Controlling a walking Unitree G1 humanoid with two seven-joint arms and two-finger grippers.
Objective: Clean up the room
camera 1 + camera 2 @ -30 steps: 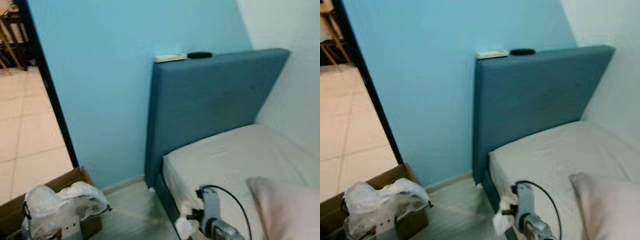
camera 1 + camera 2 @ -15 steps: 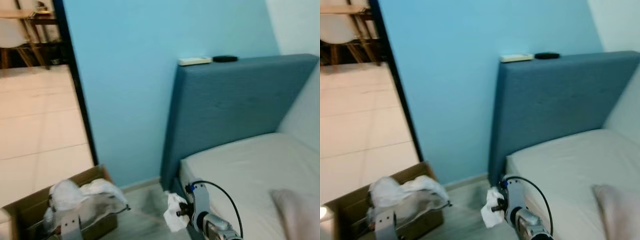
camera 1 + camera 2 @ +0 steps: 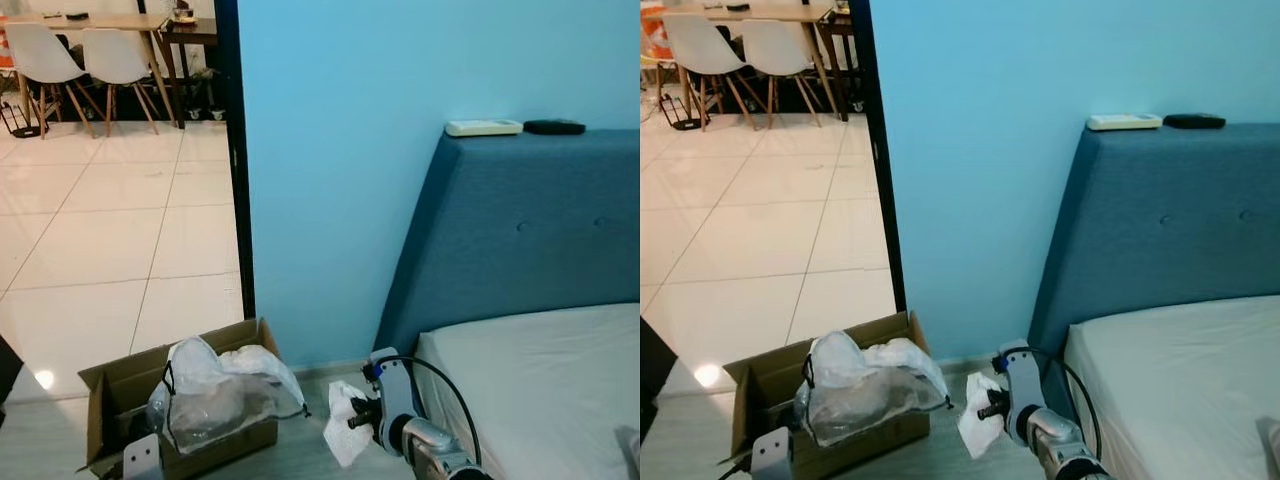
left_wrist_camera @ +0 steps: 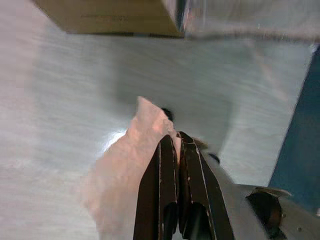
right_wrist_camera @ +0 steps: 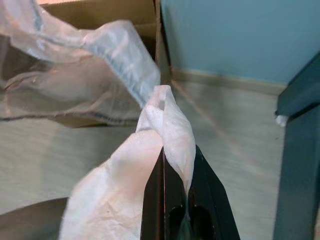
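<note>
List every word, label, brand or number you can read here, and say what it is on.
None can be read.
Cardboard box: a faint printed line on its side, too blurred to read.
White remote and black remote on the headboard: too small to show any markings.
White tissue held in the right gripper: blank.

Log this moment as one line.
right hand: shut on tissue | box: on floor, bag-lined | left hand: shut, idle

Crumpled white tissue [image 3: 343, 436] held up off the floor

It hangs limp and creased between the right gripper's [image 5: 176, 165] closed black fingers, just beside the cardboard box [image 3: 115, 385], whose clear plastic bag [image 3: 222, 392] spills over the rim.
</note>
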